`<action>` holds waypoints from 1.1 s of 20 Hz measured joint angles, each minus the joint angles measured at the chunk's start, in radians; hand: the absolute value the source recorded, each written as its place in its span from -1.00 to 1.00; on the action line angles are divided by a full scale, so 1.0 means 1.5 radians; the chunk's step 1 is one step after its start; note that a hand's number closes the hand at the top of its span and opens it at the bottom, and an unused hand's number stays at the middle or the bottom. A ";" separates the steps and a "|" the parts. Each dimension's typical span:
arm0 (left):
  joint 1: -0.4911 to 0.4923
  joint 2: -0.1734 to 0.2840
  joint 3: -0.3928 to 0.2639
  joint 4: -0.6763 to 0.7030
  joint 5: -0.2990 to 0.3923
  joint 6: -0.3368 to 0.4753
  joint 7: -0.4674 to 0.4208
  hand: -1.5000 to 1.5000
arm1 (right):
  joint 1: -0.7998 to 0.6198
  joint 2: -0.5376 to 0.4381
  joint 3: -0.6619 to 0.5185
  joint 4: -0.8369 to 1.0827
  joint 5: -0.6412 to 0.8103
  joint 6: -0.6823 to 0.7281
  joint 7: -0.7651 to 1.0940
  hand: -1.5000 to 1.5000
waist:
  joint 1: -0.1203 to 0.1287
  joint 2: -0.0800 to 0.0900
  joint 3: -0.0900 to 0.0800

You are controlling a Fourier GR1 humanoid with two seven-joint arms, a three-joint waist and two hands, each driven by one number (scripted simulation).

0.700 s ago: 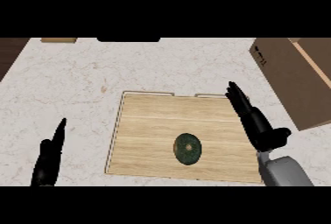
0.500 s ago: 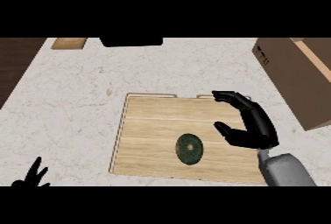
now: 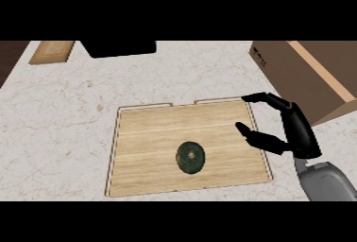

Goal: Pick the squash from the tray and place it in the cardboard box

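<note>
The right robot hand has swung in over the tray's right edge, fingers spread wide, clear of the untouched squash.

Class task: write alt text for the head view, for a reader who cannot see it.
A dark green squash lies on a wooden tray on a pale marble counter, untouched. The right robot hand hovers over the tray's right edge with fingers curved, holding nothing. An open cardboard box stands at the upper right; the left robot hand is out of view.

The right robot hand hovers with fingers seemingly half-curled and thumb spread, holding nothing.
</note>
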 measured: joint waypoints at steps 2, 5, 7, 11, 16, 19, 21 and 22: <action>0.020 -0.014 -0.007 -0.020 0.010 0.009 0.003 0.00 | 0.008 -0.013 0.009 -0.017 0.034 -0.017 0.003 -1.00 | -0.011 0.002 -0.003; 0.043 -0.027 -0.015 -0.047 0.021 0.023 0.007 0.00 | 0.019 -0.037 0.026 -0.040 0.081 -0.024 0.027 -1.00 | -0.025 0.004 -0.008; 0.054 -0.034 -0.020 -0.061 0.026 0.029 0.009 0.00 | 0.026 -0.055 0.037 -0.053 0.106 -0.017 0.055 -1.00 | -0.031 0.005 -0.011; 0.069 -0.042 -0.039 -0.089 0.036 0.033 0.016 0.00 | 0.034 -0.077 0.062 -0.086 0.142 0.006 0.122 -1.00 | -0.039 0.007 -0.017; 0.070 -0.053 -0.073 -0.115 0.040 0.036 0.023 0.00 | 0.030 -0.103 0.100 -0.128 0.179 0.060 0.214 -1.00 | -0.038 0.010 -0.023; 0.062 -0.059 -0.097 -0.123 0.041 0.037 0.027 0.00 | 0.025 -0.112 0.125 -0.155 0.199 0.094 0.274 -1.00 | -0.035 0.012 -0.026; 0.054 -0.062 -0.109 -0.124 0.041 0.037 0.030 0.00 | 0.019 -0.111 0.141 -0.170 0.211 0.116 0.315 -1.00 | -0.032 0.014 -0.028; 0.049 -0.064 -0.115 -0.123 0.041 0.038 0.032 0.00 | 0.016 -0.111 0.150 -0.178 0.218 0.128 0.336 -1.00 | -0.031 0.015 -0.029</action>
